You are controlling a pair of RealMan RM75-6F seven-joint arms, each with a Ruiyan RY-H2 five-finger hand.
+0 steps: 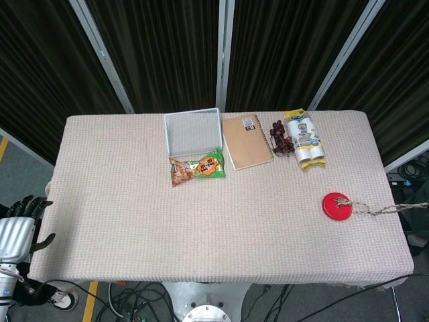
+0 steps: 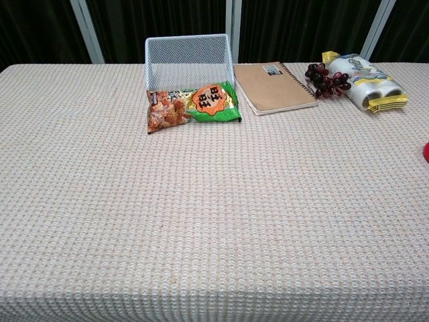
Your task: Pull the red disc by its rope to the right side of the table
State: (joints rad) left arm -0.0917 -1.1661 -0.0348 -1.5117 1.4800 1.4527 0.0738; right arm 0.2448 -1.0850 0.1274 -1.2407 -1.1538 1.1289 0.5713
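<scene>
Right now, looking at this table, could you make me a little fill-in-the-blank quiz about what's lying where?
1. The red disc lies near the table's ____ edge.
2. The rope runs from the disc off past the table's ____ edge.
3. The snack bag lies just in front of the wire ____.
4. The grapes lie between the yellow-ended pack and the brown ____.

Missing words: right; right; basket; notebook
</scene>
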